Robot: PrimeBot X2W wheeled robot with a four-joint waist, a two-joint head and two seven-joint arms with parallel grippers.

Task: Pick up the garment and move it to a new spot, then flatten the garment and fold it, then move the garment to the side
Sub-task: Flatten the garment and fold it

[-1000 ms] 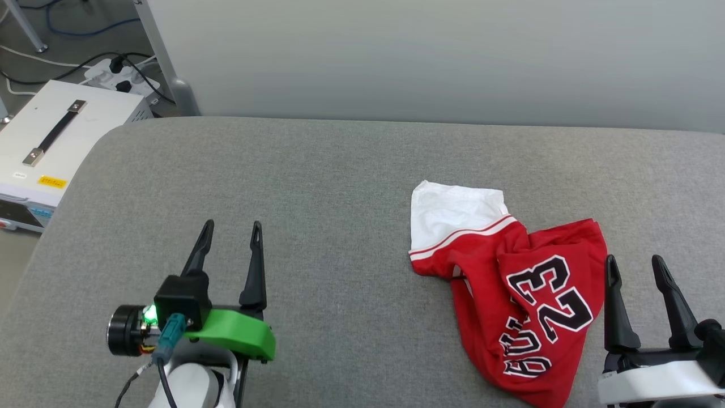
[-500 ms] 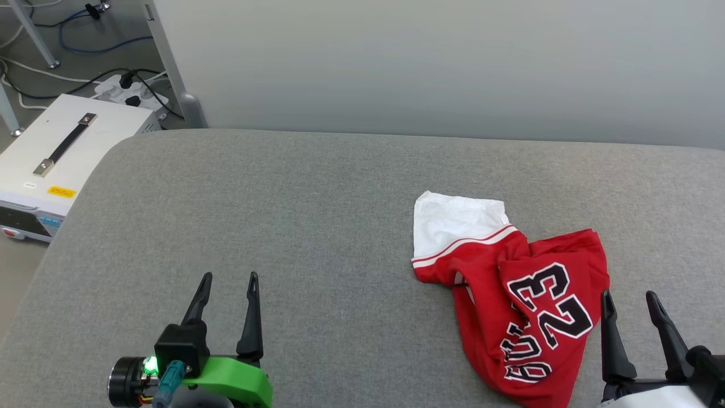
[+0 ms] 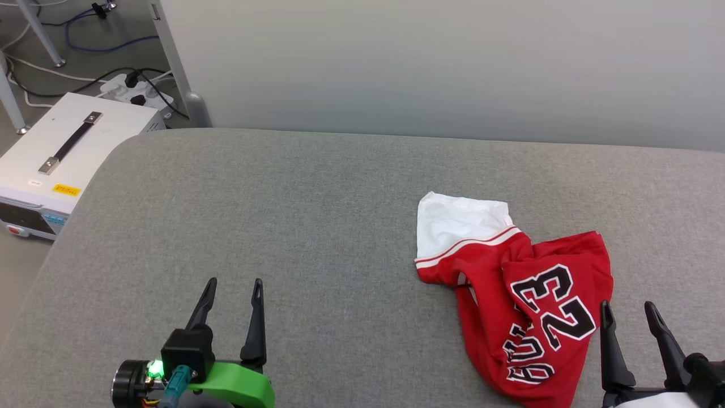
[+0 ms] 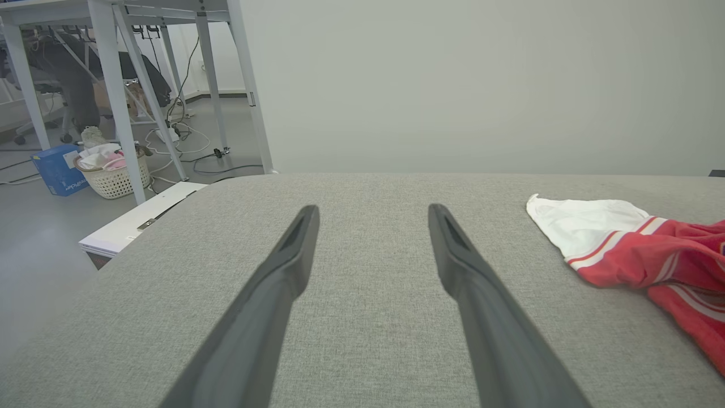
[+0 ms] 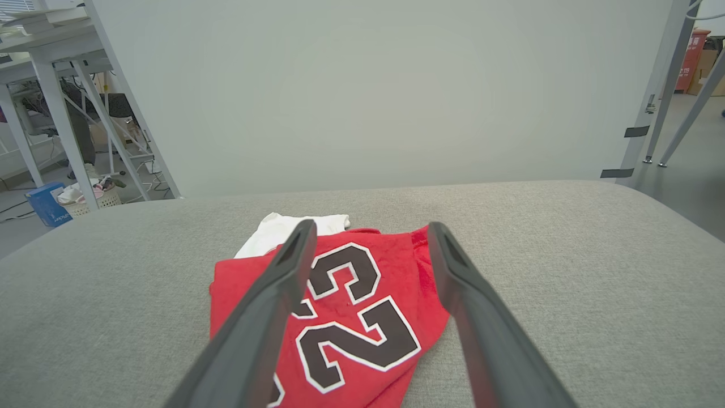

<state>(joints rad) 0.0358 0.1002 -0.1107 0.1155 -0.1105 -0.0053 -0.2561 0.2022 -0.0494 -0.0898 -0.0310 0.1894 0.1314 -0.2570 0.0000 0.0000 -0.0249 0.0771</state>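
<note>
Head view: the shirt lies crumpled, number side up, on the grey padded top. It sits just left of the right gripper and well right of the left gripper; both stand wide and empty. Left wrist view: the white sleeve lies off to the fingers' right. Right wrist view: the red number panel lies between and ahead of the fingers, no contact seen. Judgement: nothing done; pick-up, relocating, flattening, folding and setting aside remain.

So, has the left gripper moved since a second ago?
Yes. Against the far edge of the table and the garment, the left gripper has drawn back toward the robot, beyond the camera's own shift.
</note>
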